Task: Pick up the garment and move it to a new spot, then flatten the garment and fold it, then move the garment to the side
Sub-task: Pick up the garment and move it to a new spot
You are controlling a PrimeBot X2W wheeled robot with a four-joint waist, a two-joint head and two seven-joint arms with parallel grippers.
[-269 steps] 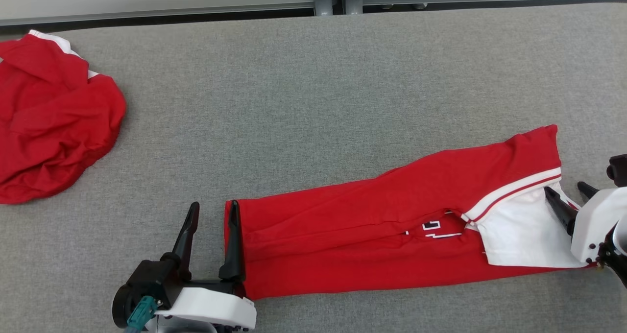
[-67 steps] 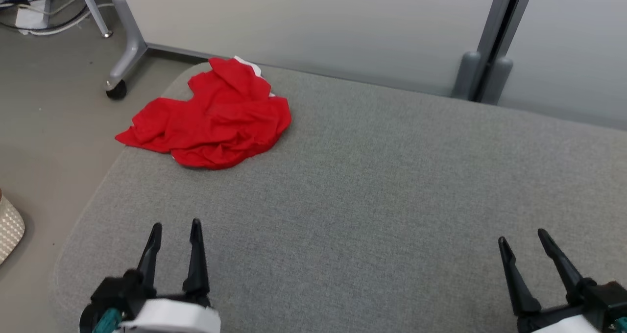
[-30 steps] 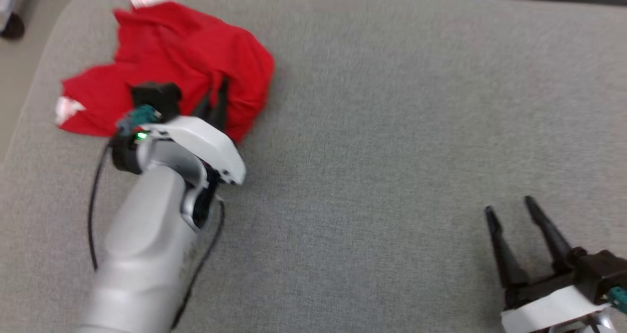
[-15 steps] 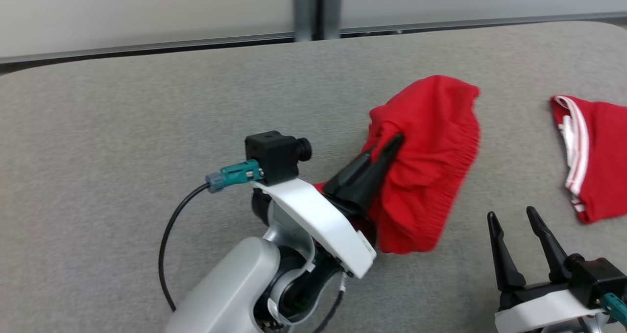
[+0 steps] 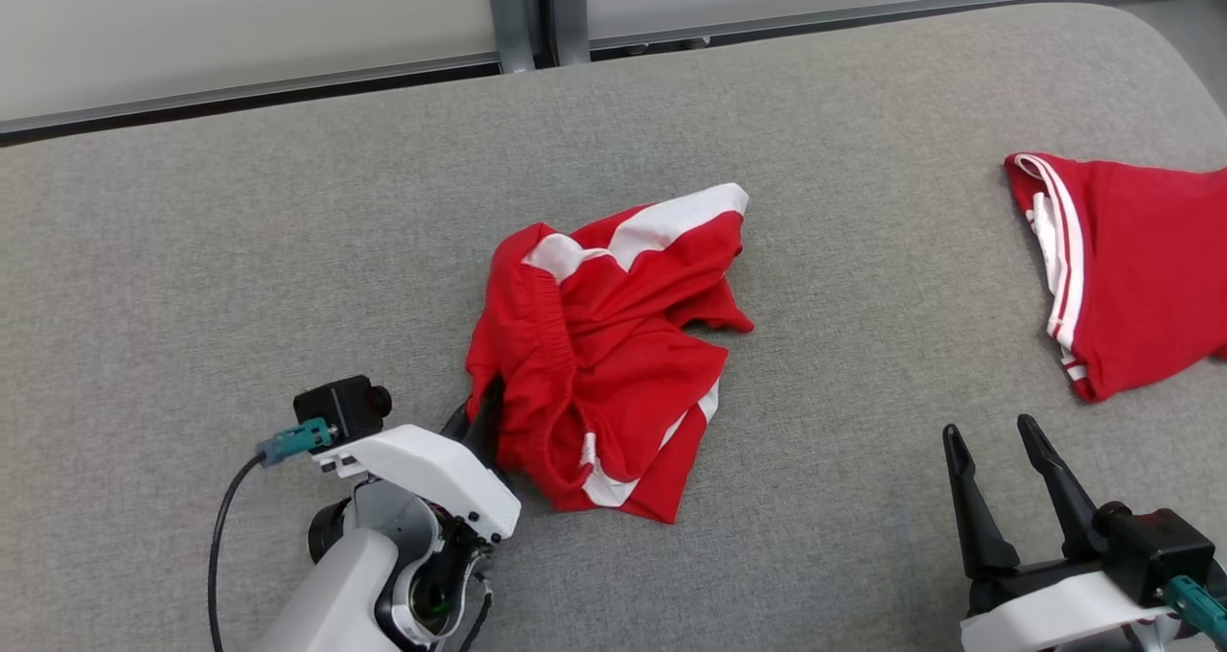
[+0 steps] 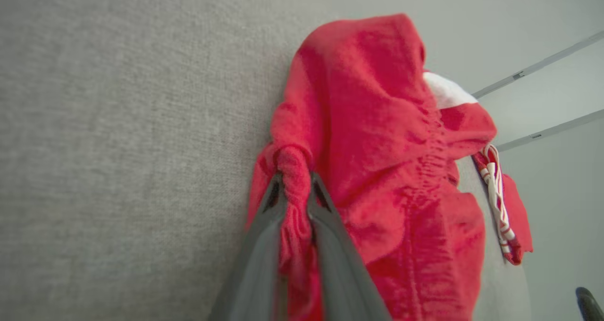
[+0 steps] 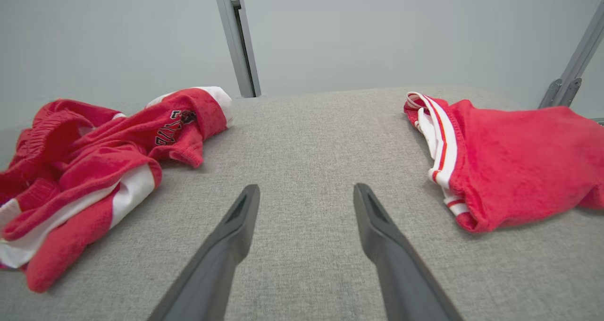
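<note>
Left jaws pinch the garment (image 5: 613,345) — crumpled, red.

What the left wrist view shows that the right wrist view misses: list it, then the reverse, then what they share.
Left wrist view: the left gripper pinching a bunched fold of the crumpled red-and-white fabric garment. Right wrist view: the open right gripper, and black lettering on that garment. Both: the crumpled garment lying on the grey woven-fabric surface.

the crumpled garment (image 5: 604,364) is soft matt red cloth with white panels. the table (image 5: 240,249) wears rough grey woven fabric. the right gripper (image 5: 987,426) has smooth dark matt plastic fingers (image 5: 963,503).
</note>
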